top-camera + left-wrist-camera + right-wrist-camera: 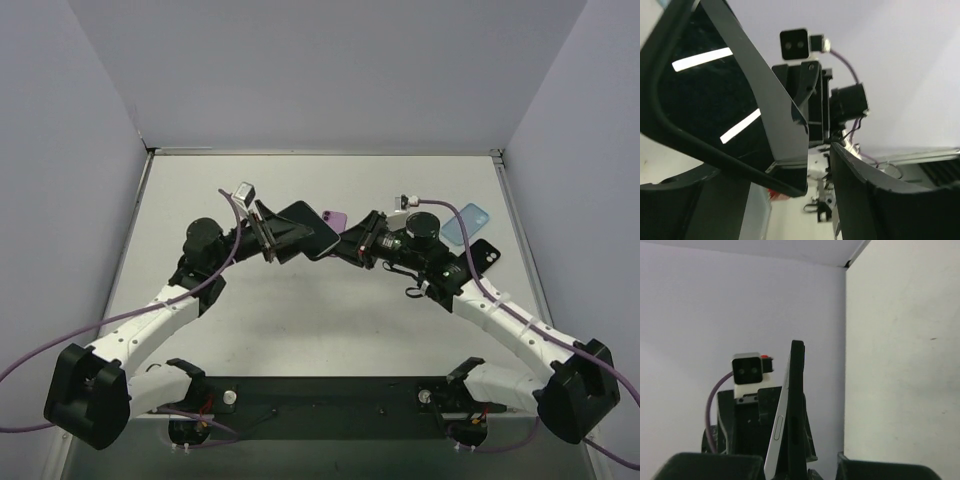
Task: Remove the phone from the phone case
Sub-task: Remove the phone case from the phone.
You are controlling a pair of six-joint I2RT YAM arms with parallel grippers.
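A phone (312, 228) in a black case is held in the air over the middle of the table, between both grippers. My left gripper (272, 238) is letting go of its left end and my right gripper (352, 248) holds its right end. In the left wrist view the dark glossy screen (695, 95) fills the left side, between my fingers (880, 190). In the right wrist view the phone stands edge-on. Its silver side (779, 426) has come away from the black case (798, 400) at the near end, between my fingers (705, 466).
A purple case (337, 217) lies on the table just behind the held phone. A light blue case (466, 222) and a black phone or case (484, 254) lie at the right, by the right arm. Grey walls enclose the table on three sides.
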